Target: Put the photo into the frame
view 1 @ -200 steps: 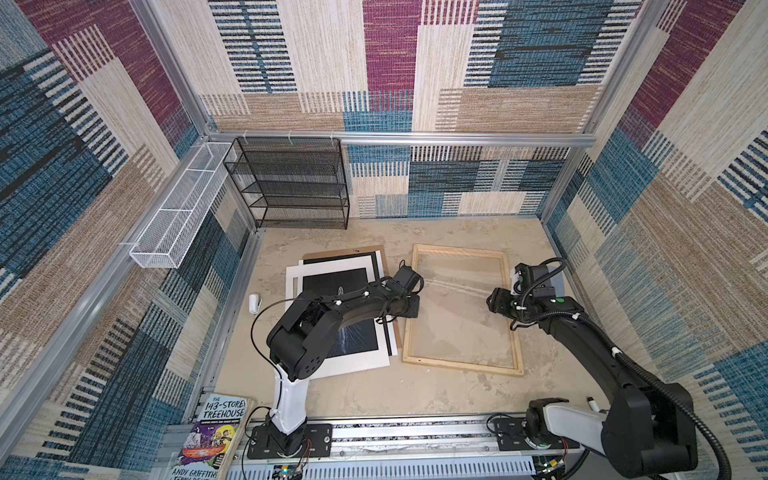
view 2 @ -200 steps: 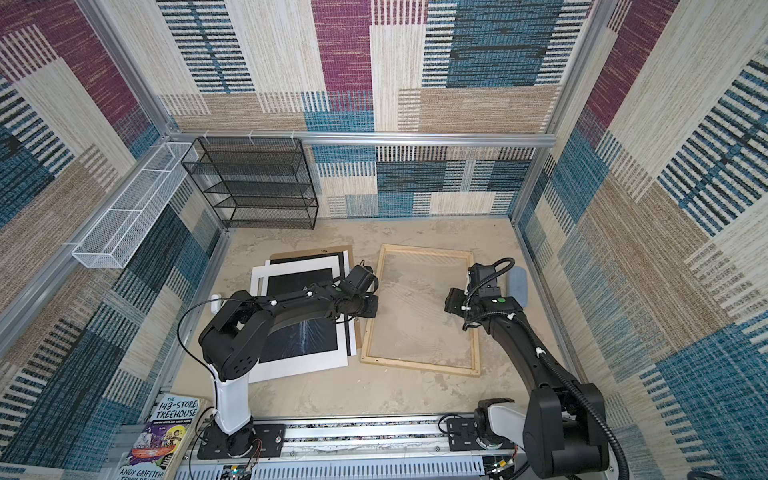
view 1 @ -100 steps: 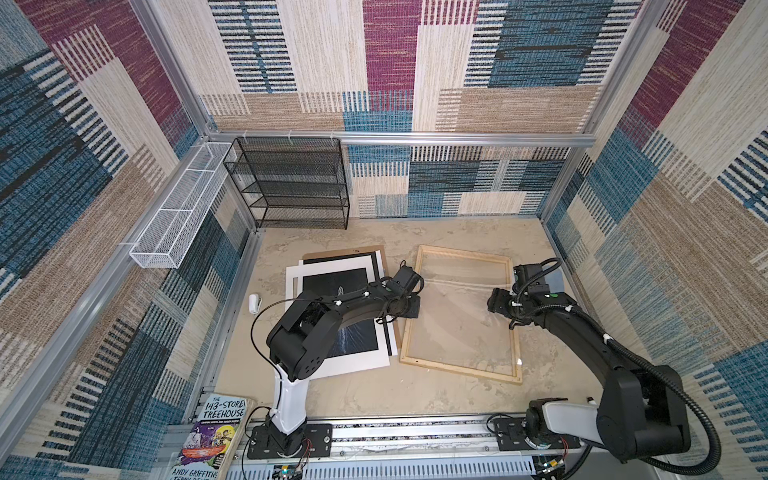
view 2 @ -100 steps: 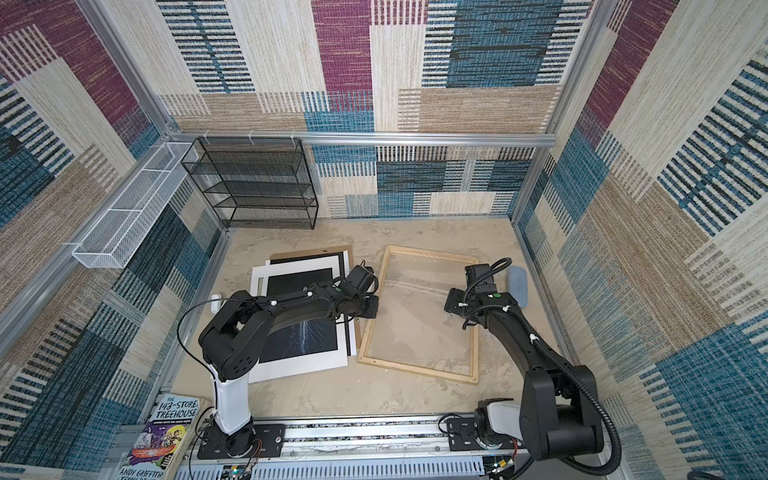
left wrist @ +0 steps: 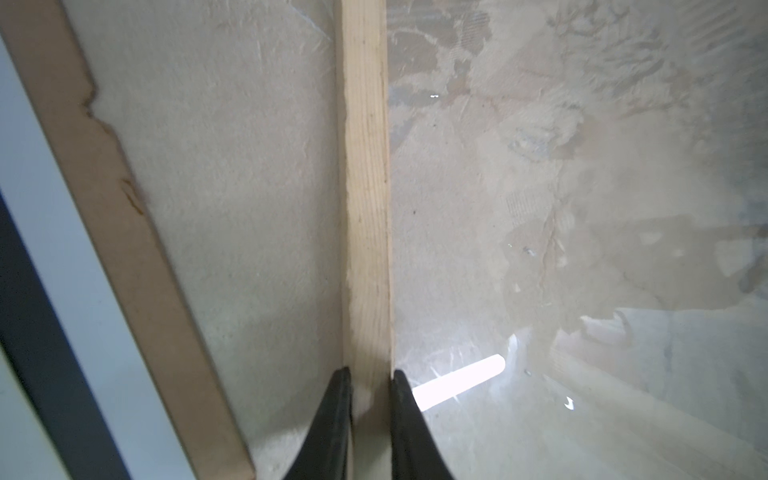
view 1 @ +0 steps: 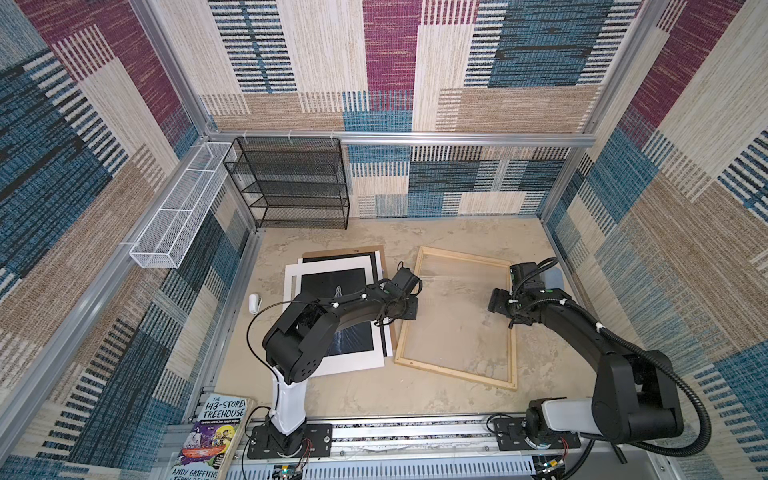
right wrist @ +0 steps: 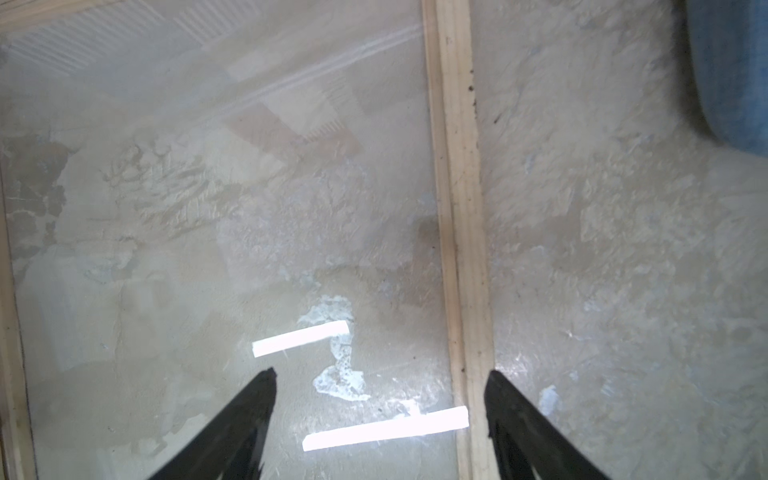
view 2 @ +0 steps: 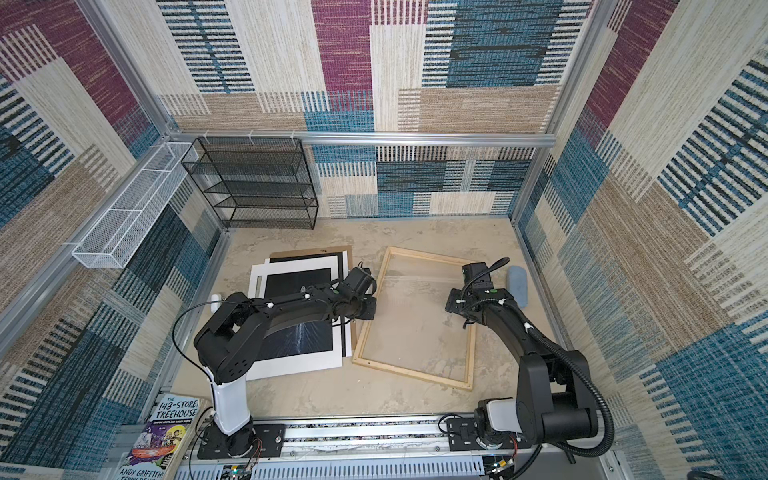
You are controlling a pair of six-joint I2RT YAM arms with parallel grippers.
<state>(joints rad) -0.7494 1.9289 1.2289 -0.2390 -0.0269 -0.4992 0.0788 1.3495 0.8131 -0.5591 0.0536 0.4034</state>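
Observation:
The frame (view 1: 457,375) of pale wood rails with a clear pane lies on the table, right of centre in both top views. My left gripper (view 1: 409,311) is shut on its left rail (left wrist: 365,208), and the wood fills the gap between the black fingertips (left wrist: 341,386). My right gripper (right wrist: 380,374) hangs open over the frame's right side. The right rail (right wrist: 457,208) runs just inside one fingertip (right wrist: 498,399), with bare pane between the fingers. The photo (view 1: 353,345), black with a white margin, lies flat to the left of the frame, partly under my left arm.
A brown backing board (view 1: 345,252) and white sheets lie under the photo. A black mesh rack (view 1: 291,183) stands at the back left, near a white wire basket (view 1: 178,212) on the left wall. A blue pad (view 1: 555,277) lies by the right wall and a book (view 1: 216,432) at the front left.
My right gripper has opened wider and come down toward the frame's right rail. That side of the frame has shifted a little toward the front. My left gripper keeps its hold.

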